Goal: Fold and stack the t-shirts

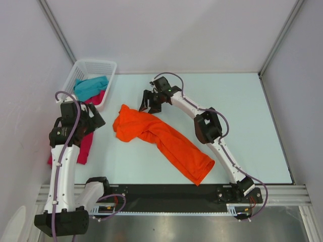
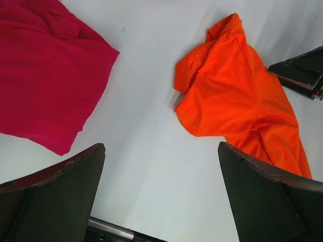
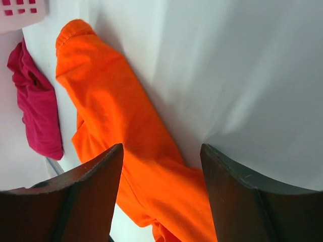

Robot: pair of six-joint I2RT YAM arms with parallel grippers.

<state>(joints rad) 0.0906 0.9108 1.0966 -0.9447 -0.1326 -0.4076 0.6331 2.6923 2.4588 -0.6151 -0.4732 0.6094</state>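
A bright orange t-shirt (image 1: 161, 141) lies crumpled in a long diagonal strip across the middle of the table. My right gripper (image 1: 151, 107) hovers open over its far upper end, and the orange cloth (image 3: 126, 151) shows between and below the spread fingers (image 3: 161, 151). My left gripper (image 1: 96, 121) hangs open above bare table (image 2: 161, 151), between a crimson t-shirt (image 2: 45, 75) and the orange t-shirt (image 2: 237, 101). That crimson shirt (image 1: 86, 143) lies bunched at the table's left edge. A teal t-shirt (image 1: 91, 86) and another crimson one (image 1: 99, 97) sit in the basket.
The white lattice basket (image 1: 96, 65) stands at the far left corner against the wall. Grey walls close in the table on the left, back and right. A black rail (image 1: 166, 194) with the arm bases runs along the near edge. The right gripper's finger (image 2: 303, 73) shows in the left wrist view.
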